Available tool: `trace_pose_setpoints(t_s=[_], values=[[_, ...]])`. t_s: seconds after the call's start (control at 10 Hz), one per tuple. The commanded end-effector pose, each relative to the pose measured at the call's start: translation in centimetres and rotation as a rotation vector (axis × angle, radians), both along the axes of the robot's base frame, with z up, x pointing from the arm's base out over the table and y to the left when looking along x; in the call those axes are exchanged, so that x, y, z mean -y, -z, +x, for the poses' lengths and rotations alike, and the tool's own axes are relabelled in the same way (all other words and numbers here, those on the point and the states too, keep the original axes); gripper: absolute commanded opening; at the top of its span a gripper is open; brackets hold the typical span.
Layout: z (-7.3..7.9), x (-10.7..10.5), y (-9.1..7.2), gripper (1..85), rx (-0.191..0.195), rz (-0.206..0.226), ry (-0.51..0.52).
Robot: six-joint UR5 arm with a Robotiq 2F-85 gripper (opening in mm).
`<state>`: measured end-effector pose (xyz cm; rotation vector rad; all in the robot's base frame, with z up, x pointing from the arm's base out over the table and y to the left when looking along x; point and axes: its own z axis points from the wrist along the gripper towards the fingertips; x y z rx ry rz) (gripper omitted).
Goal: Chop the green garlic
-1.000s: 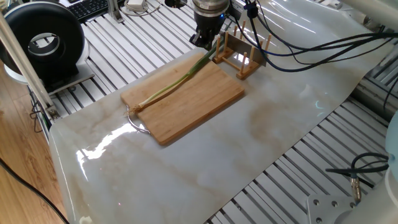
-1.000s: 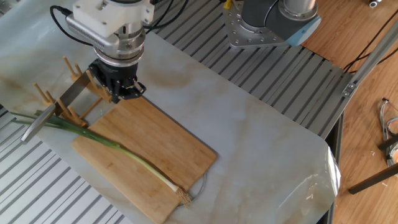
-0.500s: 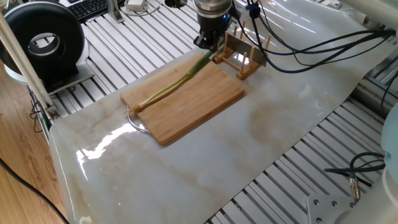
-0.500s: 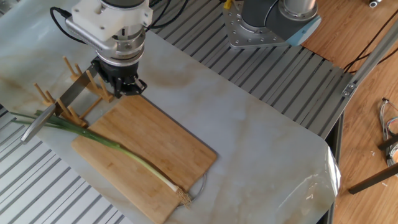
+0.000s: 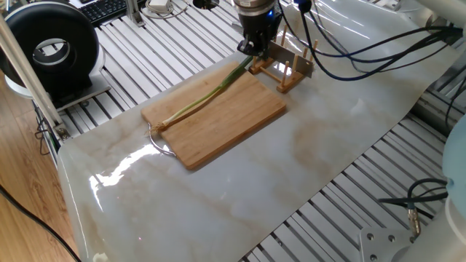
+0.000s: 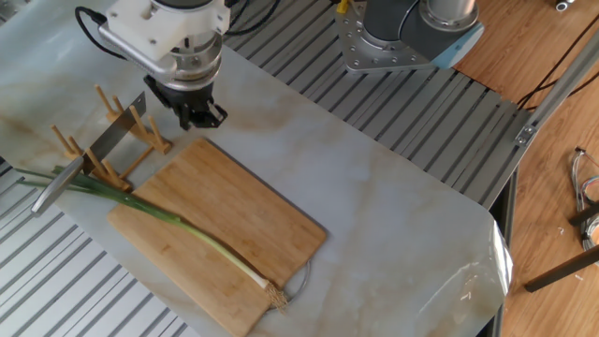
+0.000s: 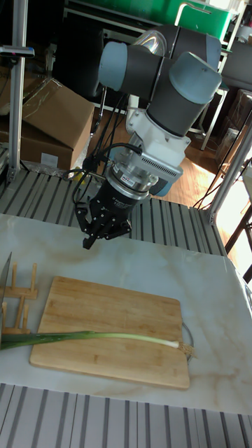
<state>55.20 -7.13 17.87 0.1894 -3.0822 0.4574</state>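
The green garlic (image 6: 178, 227) lies lengthwise on the wooden board (image 6: 243, 220), pale root end (image 6: 273, 296) at the handle end, green leaves (image 6: 56, 180) running off the far end beside the rack. It shows too in the one fixed view as the garlic (image 5: 200, 102) on the board (image 5: 226, 120), and in the tall fixed view as the stalk (image 7: 98, 338) on the board (image 7: 112, 308). My gripper (image 6: 198, 116) hangs above the table just past the board's far corner, next to the rack. The gripper (image 7: 100, 236) is closed and empty, also seen from above (image 5: 255, 45).
A wooden rack (image 6: 117, 150) holds a knife, its blade (image 6: 119, 139) upright in the slots and its metal handle (image 6: 51, 192) sticking out past the mat. Black cables (image 5: 364, 54) trail behind the arm. The robot base (image 6: 412, 33) stands at the table's far side.
The gripper has risen and drifted away from the board's corner, along the rack's side. The garlic, board and knife have not moved.
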Motion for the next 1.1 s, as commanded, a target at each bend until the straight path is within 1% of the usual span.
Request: trace_pose_setpoints(t_s=[0.0,0.1,0.3,0.4,0.5,0.6,0.7,0.8,0.9,1.0], values=[[0.1,0.6,0.2,1.3,-0.015,-0.031,-0.012],[0.0,0.3,0.3,1.3,-0.02,-0.025,-0.013],[-0.6,0.1,0.0,1.3,-0.045,-0.02,-0.02],[-0.9,0.8,-0.1,1.3,-0.059,-0.042,-0.026],[-1.0,1.0,0.1,1.3,-0.061,-0.044,-0.035],[-0.5,1.1,0.2,1.3,-0.051,-0.052,-0.056],[0.1,0.8,0.3,1.3,-0.031,-0.042,-0.066],[0.1,-0.2,0.6,1.3,-0.027,0.001,-0.063],[0.9,-0.8,0.8,1.3,-0.006,0.025,-0.095],[0.6,-1.2,0.9,1.3,-0.006,0.041,-0.061]])
